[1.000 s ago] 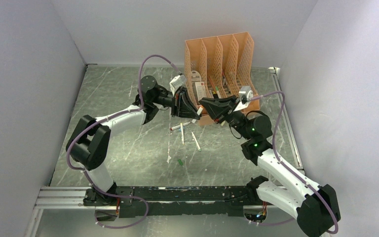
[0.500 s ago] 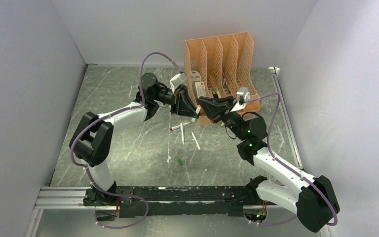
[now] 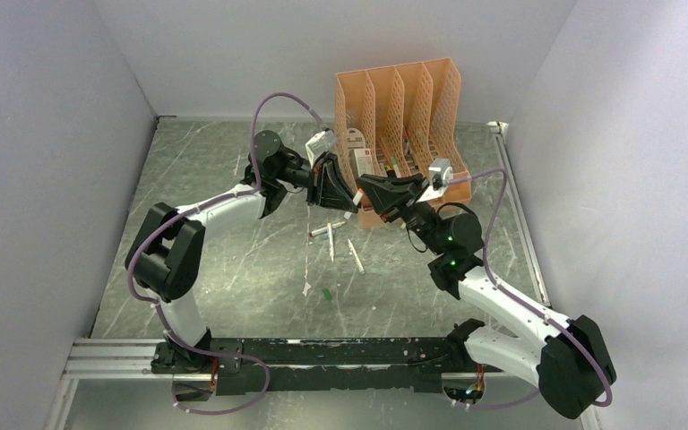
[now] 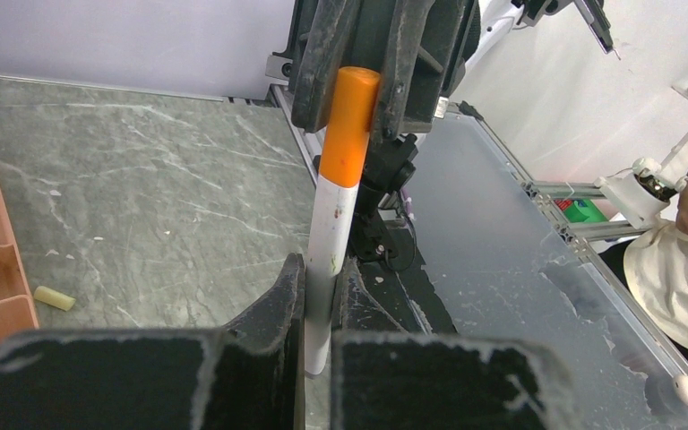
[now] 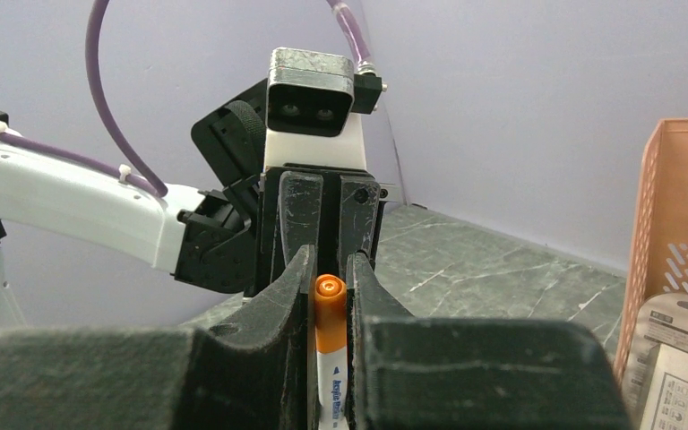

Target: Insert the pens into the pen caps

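Observation:
A white-barrelled pen [image 4: 331,233] with an orange pen cap [image 4: 351,121] on its end is held in the air between both grippers, in front of the organiser. My left gripper [image 4: 321,269] is shut on the white barrel. My right gripper [image 5: 330,260] is shut on the orange cap [image 5: 329,313], with the barrel [image 5: 333,394] running down between its fingers. From above, the left gripper [image 3: 345,195] and right gripper [image 3: 367,190] meet tip to tip. Three more pens [image 3: 331,242] lie on the table below them, and a green cap [image 3: 327,293] lies nearer the arms.
A peach lattice organiser [image 3: 403,116] stands at the back, just behind the grippers, with packets in its slots. A small white scrap [image 3: 306,288] lies beside the green cap. A pale stub [image 4: 54,297] lies by the organiser's corner. Walls close in the left, back and right.
Both grippers have shifted slightly to the left together, still joined on the pen. The grips are unchanged and the loose pens have not moved.

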